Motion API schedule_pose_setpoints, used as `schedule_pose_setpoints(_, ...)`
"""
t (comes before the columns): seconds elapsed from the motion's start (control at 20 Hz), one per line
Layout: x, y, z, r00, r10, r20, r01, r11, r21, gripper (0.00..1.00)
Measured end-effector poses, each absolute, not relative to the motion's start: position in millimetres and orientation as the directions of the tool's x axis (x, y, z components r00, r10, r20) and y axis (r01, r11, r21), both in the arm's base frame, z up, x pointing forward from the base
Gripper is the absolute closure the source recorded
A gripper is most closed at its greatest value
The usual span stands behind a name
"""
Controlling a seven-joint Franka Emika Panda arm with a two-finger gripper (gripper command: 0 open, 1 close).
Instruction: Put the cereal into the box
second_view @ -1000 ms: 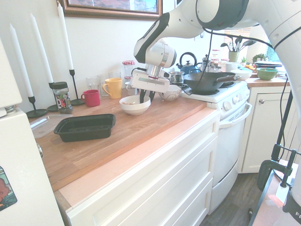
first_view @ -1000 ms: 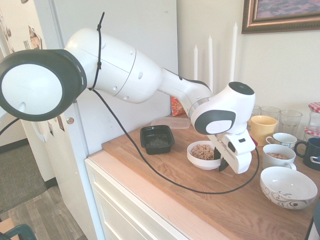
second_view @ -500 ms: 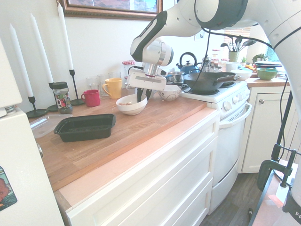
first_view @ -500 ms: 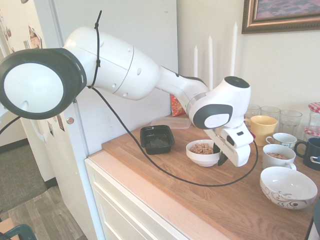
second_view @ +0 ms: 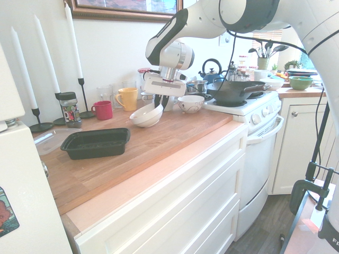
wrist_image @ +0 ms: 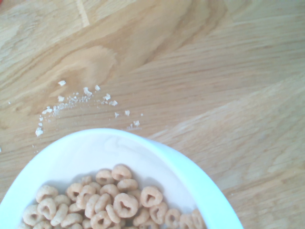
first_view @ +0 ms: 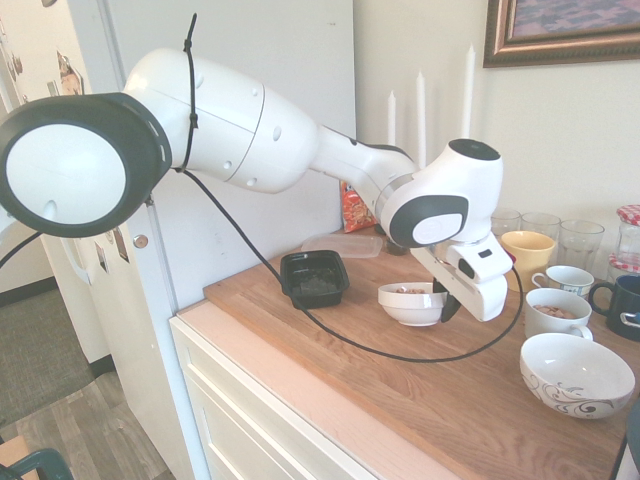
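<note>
The gripper (first_view: 448, 306) pinches the rim of the white bowl (first_view: 408, 309), which tilts in its grasp; whether its base is wholly off the wooden counter (first_view: 390, 365) cannot be told. The cereal (wrist_image: 125, 204) is all but entirely inside that bowl, with a few pale crumbs (wrist_image: 76, 101) beside it. In the first exterior view, the black box (first_view: 314, 280) sits near the bowl, at about ten o'clock from it, with no cereal showing inside. So the grasp seems made, while carrying, pouring and setting the bowl down remain. Farther back, the clear lid (first_view: 342, 245) lies at one o'clock from the box.
</note>
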State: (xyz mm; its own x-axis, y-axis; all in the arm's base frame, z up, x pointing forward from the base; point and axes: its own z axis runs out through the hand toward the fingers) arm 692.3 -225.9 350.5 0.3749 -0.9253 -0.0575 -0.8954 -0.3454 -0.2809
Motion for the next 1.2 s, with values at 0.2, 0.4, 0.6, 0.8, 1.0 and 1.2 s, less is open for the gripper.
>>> schedule_pose_setpoints(0.2,694.8,-226.8,358.0,0.381,-0.923,-0.045,-0.891,-0.354,-0.283,1.0)
schedule_pose_setpoints(0.4,701.1,-227.7,378.7,0.397,-0.918,-0.018,-0.881,-0.375,-0.29,1.0)
schedule_pose_setpoints(0.6,706.6,-226.2,402.6,0.416,-0.909,0.022,-0.868,-0.404,-0.29,1.0)
schedule_pose_setpoints(0.8,710.7,-217.0,428.7,0.429,-0.902,0.055,-0.856,-0.425,-0.295,1.0)
schedule_pose_setpoints(1.0,714.0,-196.3,448.6,0.454,-0.886,0.091,-0.84,-0.46,-0.289,1.0)
schedule_pose_setpoints(1.2,717.7,-163.9,469.7,0.478,-0.869,0.125,-0.823,-0.493,-0.28,1.0)
